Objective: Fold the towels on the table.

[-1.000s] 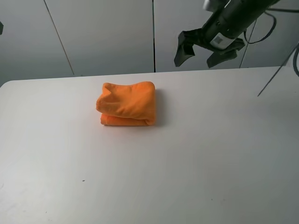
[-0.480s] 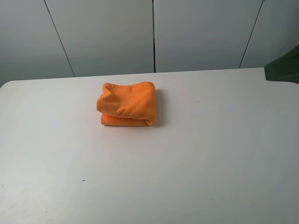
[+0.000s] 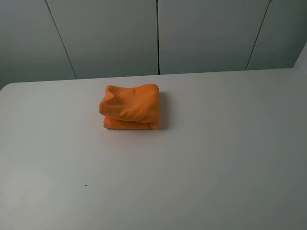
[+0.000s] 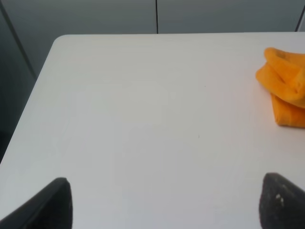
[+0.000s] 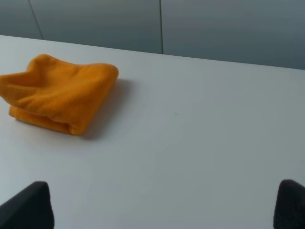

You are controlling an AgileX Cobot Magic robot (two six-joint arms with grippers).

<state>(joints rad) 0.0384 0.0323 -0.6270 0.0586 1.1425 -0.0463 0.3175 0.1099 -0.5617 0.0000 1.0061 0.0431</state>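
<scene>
The orange towel (image 3: 130,107) lies folded into a thick bundle on the white table (image 3: 201,158), left of centre toward the back. No arm shows in the exterior high view. In the left wrist view the towel (image 4: 285,88) sits far off at one side, and my left gripper (image 4: 167,202) is open, its two dark fingertips (image 4: 53,204) wide apart over bare tabletop. The right wrist view has the towel (image 5: 59,93) some way ahead of my right gripper (image 5: 164,205), which also stands open with nothing between its fingertips (image 5: 29,207).
Grey wall panels (image 3: 158,36) rise behind the table's back edge. The table's rounded corner (image 4: 59,40) and its side edge show in the left wrist view, with dark floor beyond.
The right arm, raised at the back right one second ago, has drawn away to the right and left the exterior high view. The towel has not moved.
</scene>
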